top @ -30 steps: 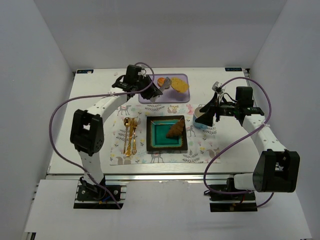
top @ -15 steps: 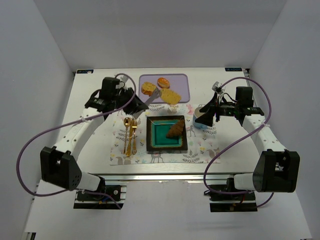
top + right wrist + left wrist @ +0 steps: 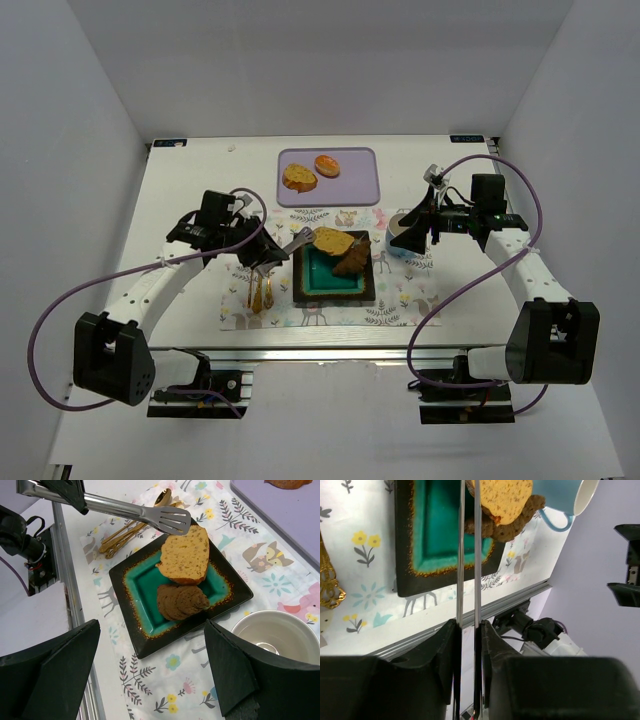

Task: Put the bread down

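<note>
While my left gripper (image 3: 467, 630) squeezed tongs (image 3: 150, 514) holding bread (image 3: 184, 555) over the plate (image 3: 133, 615), my right gripper (image 3: 428, 222) gaping empty, lowering gently seemed best.

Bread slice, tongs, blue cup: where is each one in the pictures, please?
bread slice (image 3: 184, 555), right wrist view, middle of its cut face.
tongs (image 3: 170, 519), right wrist view, slotted head.
blue cup (image 3: 557, 492), left wrist view, outer wall.
</note>
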`<action>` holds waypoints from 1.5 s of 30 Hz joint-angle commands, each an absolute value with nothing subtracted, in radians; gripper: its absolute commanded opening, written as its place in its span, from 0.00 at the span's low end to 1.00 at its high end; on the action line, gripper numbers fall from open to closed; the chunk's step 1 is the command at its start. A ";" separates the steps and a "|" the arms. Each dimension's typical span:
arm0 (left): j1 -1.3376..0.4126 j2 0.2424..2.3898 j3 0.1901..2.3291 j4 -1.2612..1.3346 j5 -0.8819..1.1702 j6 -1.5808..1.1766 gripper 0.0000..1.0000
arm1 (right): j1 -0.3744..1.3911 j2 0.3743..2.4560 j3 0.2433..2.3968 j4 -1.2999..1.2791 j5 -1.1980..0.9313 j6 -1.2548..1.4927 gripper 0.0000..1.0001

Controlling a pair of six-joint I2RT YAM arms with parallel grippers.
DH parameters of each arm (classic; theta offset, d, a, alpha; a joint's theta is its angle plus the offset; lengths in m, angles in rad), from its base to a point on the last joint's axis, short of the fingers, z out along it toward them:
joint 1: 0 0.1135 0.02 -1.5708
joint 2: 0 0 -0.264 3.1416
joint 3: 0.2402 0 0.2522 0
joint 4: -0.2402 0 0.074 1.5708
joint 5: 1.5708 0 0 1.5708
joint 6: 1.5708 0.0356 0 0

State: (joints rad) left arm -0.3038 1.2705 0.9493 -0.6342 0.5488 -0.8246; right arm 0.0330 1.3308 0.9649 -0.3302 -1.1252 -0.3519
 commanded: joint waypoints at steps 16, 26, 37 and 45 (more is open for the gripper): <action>-0.284 1.201 1.147 -0.834 0.416 -0.758 0.48 | 0.029 1.325 0.986 -0.328 -1.152 -0.367 0.89; -0.184 1.200 1.252 -0.914 0.313 -0.629 0.13 | 0.029 1.325 0.989 -0.337 -1.150 -0.376 0.89; -0.042 1.226 1.266 -0.883 0.276 -0.532 0.06 | 0.029 1.336 1.011 -0.344 -1.144 -0.382 0.89; 0.084 1.276 1.125 -0.767 -0.092 -0.364 0.06 | 0.029 1.354 1.008 -0.341 -1.120 -0.376 0.89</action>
